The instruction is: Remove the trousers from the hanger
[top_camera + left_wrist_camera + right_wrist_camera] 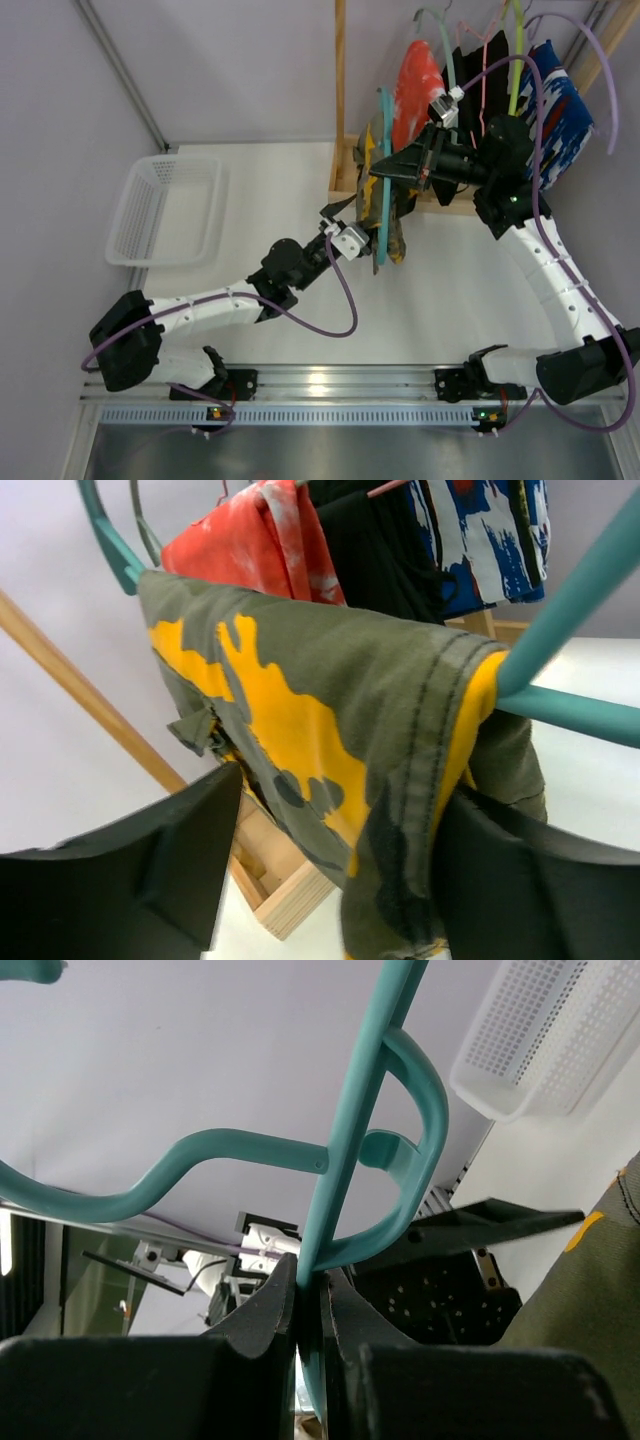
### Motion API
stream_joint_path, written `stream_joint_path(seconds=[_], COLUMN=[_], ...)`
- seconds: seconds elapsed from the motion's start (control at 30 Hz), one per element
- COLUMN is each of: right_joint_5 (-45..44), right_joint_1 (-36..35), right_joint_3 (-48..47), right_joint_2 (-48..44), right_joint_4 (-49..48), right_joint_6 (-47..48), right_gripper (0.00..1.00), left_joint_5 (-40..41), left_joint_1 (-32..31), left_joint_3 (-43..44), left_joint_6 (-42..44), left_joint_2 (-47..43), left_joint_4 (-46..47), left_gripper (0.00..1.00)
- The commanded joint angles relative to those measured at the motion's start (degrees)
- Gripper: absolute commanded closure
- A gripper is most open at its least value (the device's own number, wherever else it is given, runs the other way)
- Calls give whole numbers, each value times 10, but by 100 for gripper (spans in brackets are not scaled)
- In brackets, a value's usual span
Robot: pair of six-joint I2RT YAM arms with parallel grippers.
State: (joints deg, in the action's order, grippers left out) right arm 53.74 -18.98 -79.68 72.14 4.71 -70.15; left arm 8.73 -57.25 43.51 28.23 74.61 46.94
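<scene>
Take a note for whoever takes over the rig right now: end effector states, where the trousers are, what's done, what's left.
Left end effector: open, one finger on each side of the camouflage trousers, not closed on them.
Right end effector: shut on the teal hanger, by the wooden rack.
Things: the camouflage trousers are draped over the hanger's bar. The red-orange trousers and black trousers hang on the rack behind.
Done: hanger gripped, left arm in position.
Left: close on the camouflage trousers and pull them off the bar. They are still on it.
</scene>
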Motion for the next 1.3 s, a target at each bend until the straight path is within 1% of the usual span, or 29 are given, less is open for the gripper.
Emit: stream_joint_path(seconds=[0.0,0.07,0.1,0.13,0.2,0.23,0.3,0.33,0.37,0.53,0.57,0.7,0.8,0.97,1.1,1.27], right_joint_5=[32,34,34,35,37,37,41,40,41,44,44,49,50,50,45,37], right_joint_1=[-12,-13,-15,-16,-15,-16,-16,-15,-16,-5,-4,0,0,0,0,3], right_joint_3=[-41,-40,-37,-36,-33,-30,-29,-26,-23,19,28,77,97,118,146,163], right_joint_2=[-29,-31,-33,-33,-37,-38,-40,-40,-42,-47,-50,-57,-54,-43,-37,-28], right_joint_4=[-124,-122,-121,-119,-119,-120,-123,-124,-123,-124,-126,-144,-159,-166,-158,-157], right_joint_6=[-8,-7,-5,-5,-3,-3,-1,-1,3,12,14,20,20,33,51,63], right_gripper=[100,100,100,100,100,100,100,100,100,100,100,100,100,100,100,100], left_joint_5=[-3,-2,1,9,17,28,37,41,43,50,56,79,101,108,110,126], left_joint_1=[8,8,9,9,9,9,10,10,10,11,10,10,10,11,11,10], left_joint_3=[16,27,32,39,45,48,51,52,51,53,57,108,152,213,267,310], left_joint_6=[22,24,25,23,23,23,21,20,20,10,3,-38,-48,-61,-58,-45], left_joint_2=[36,54,58,62,71,73,71,69,59,5,-15,-49,-57,-67,-65,-59], left_joint_4=[37,38,38,38,38,38,37,38,37,18,-4,-64,-93,-135,-147,-157], left_gripper=[31,42,49,60,73,81,88,93,100,100,100,100,100,100,100,100])
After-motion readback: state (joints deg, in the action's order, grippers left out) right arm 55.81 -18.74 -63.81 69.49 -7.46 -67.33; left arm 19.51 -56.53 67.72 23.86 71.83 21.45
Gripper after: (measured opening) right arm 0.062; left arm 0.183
